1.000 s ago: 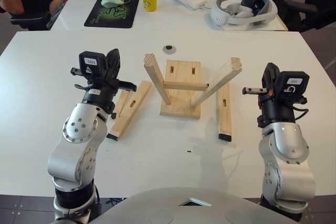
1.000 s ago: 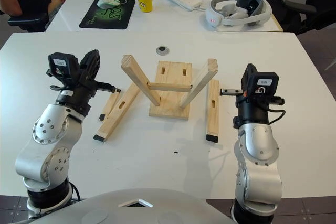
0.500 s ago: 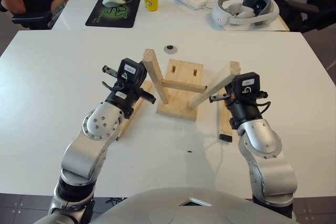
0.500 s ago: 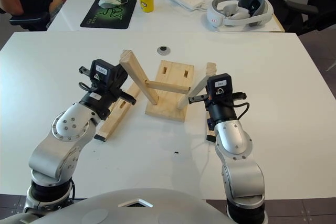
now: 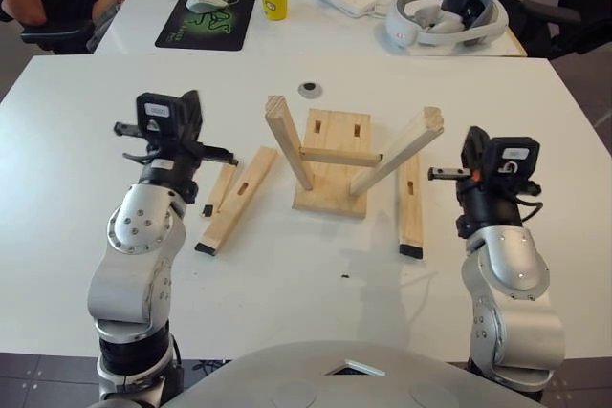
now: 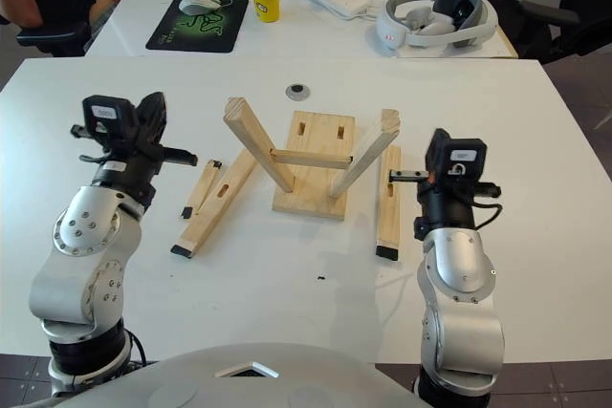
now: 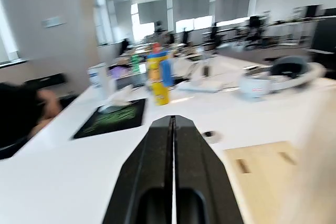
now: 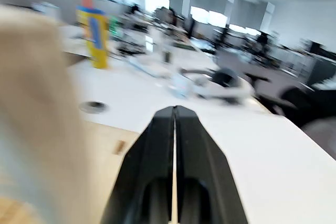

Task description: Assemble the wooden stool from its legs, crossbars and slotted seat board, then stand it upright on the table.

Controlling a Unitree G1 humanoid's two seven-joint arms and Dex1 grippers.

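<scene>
I'm working over a white table [image 5: 76, 140]. The slotted seat board [image 5: 330, 188] lies flat at its middle, long side running away from me. Left of the board a loose leg [image 5: 237, 200] lies at a slant with its slot facing up. A thin crossbar [image 5: 220, 186] lies just beside that leg on its outer side, roughly parallel to it. On the right a second leg [image 5: 409, 212] lies flat, near the board's edge and pointing away from me. Beyond the board a round grey grommet [image 5: 308, 90] is set into the tabletop. Nearer me a small dark speck [image 5: 343, 276] sits on the bare surface.
</scene>
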